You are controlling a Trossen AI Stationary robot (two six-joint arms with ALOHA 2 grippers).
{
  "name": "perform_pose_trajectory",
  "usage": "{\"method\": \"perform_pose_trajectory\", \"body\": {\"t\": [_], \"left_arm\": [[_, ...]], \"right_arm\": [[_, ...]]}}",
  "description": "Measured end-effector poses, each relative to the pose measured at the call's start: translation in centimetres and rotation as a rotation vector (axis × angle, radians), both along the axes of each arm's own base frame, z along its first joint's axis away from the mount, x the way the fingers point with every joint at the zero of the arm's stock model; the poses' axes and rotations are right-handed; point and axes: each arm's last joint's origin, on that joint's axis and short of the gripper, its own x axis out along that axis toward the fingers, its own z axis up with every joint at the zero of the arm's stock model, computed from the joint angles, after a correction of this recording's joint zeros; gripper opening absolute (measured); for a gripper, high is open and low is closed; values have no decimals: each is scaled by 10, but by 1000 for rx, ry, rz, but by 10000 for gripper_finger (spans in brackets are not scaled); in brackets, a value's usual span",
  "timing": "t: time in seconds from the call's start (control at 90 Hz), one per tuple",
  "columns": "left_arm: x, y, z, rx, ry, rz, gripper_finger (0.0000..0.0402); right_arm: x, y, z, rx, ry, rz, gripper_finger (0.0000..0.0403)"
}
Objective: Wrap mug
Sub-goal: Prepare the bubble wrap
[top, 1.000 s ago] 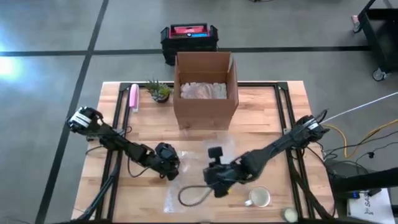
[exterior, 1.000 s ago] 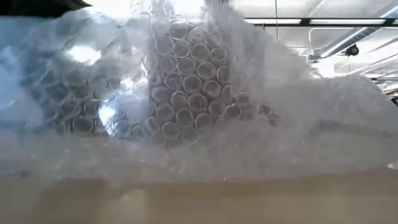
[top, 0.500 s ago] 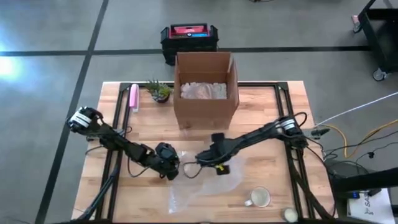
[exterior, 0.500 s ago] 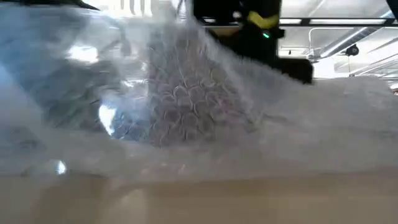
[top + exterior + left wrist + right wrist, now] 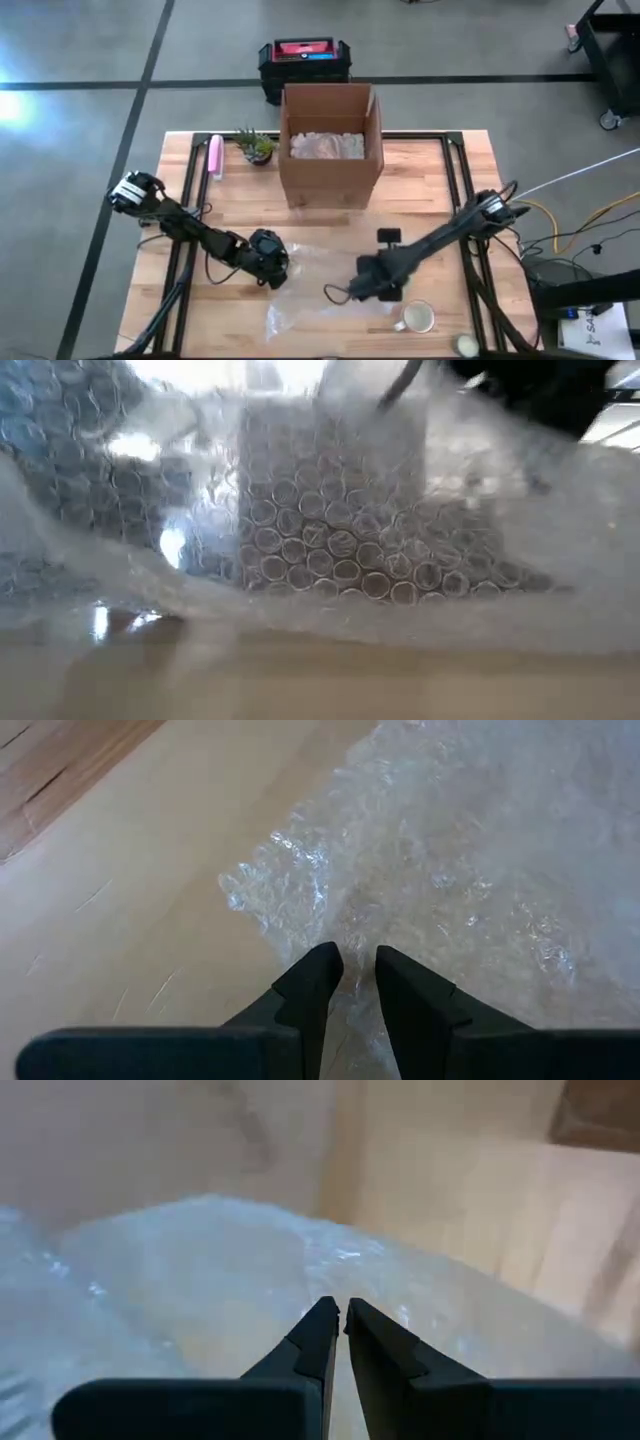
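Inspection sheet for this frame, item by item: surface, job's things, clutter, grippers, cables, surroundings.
Surface: wooden table with dark rails.
Job's things: bubble wrap spread at the front; mug beside it, unwrapped.
Clutter: open cardboard box, small plant, pink item.
Grippers: left gripper pinching the wrap's edge; right gripper over the wrap, fingers nearly together, contact unclear.
Cables: wires off the table's right side.
Surroundings: black case on the floor behind.

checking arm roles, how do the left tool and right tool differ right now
The left tool sits at the left edge of the bubble wrap, away from the mug; the right tool is over the wrap's right end, close to the mug. The left arm lies low and folded; the right arm stretches diagonally. Both pinch the wrap, fingers nearly closed.
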Motion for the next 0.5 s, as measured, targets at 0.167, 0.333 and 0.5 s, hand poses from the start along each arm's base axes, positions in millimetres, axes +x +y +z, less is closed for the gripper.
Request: {"method": "perform_pose_trajectory", "body": {"t": [0.167,0.333,0.5], "left_arm": [[-4,1,2,-7,23,15,75],[-12,6,8,14,56,70,75],[-21,14,21,74,36,128,75]], "right_arm": [[-21,38,6,16,-118,31,18],[-31,67,5,17,-274,57,18],[-37,75,6,-47,-375,28,18]]}}
